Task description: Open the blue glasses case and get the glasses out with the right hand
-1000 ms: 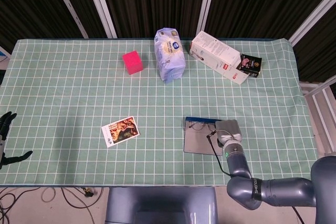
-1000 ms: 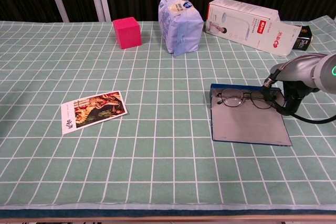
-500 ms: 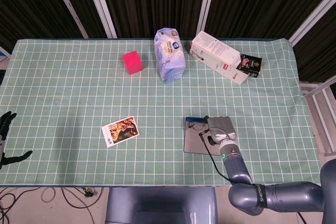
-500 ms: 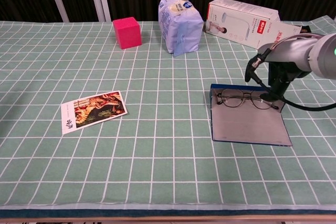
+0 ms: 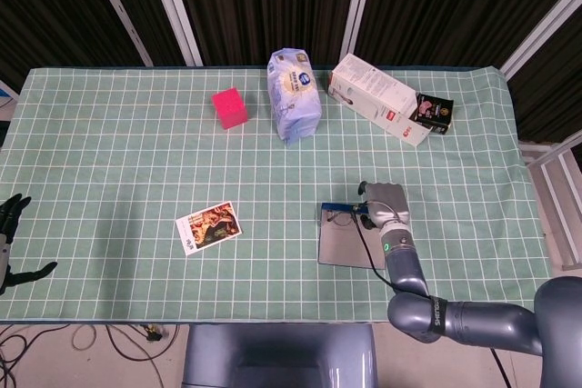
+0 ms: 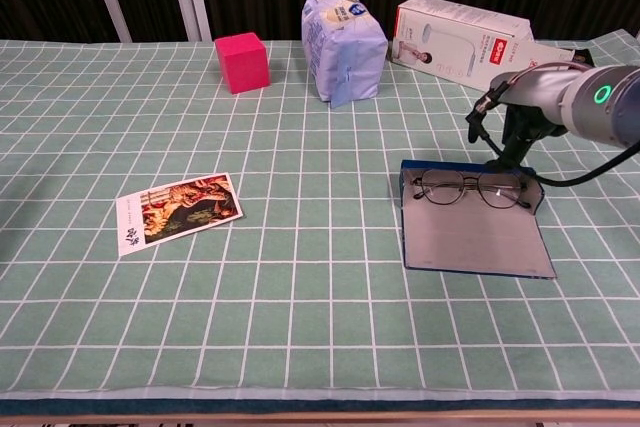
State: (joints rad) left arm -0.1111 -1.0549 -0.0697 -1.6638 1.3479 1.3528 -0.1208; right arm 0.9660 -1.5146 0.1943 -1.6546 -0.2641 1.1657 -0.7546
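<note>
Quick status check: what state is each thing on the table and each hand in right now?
Blue glasses case: open, lying flat.
Wire-rimmed glasses: inside the case at its far edge, not held.
Right hand: over the case's far edge; grip unclear.
Left hand: at the table's left edge, fingers apart, holding nothing.
White carton box: lying on its side, end flap open.

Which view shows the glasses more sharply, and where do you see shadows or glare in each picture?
Chest view: the glasses are crisp, both lenses and frame distinct on the open blue case; its grey lining has a mild sheen and shadows are soft. Head view: the glasses are small, thin and partly hidden by the right hand; lighting is even, with a faint shadow beside the blue bag.
</note>
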